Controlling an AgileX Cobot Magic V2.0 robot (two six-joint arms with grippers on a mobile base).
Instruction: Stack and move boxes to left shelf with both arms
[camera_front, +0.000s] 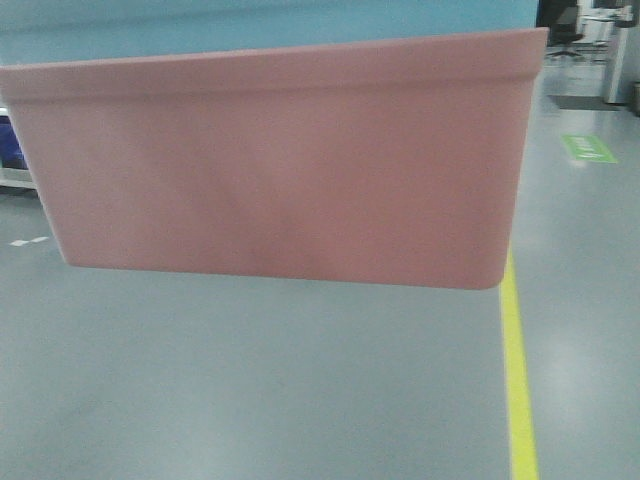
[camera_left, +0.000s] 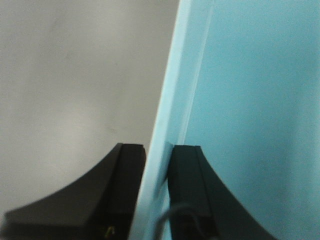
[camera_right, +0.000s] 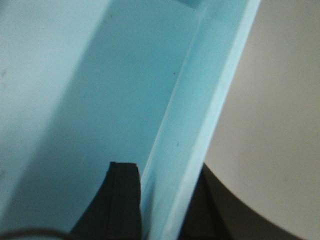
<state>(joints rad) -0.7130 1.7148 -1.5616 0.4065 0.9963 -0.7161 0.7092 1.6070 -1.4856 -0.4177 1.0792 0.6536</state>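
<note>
Your pink box fills most of the front view, hanging above the grey floor, and only a strip of the blue box shows over its rim. The left end effector is clamped on a blue side wall, one finger on each side of the edge. The right end effector pinches a blue wall the same way. There's open floor underneath and off to the right, where a yellow line runs just past the pink box's lower right corner.
</note>
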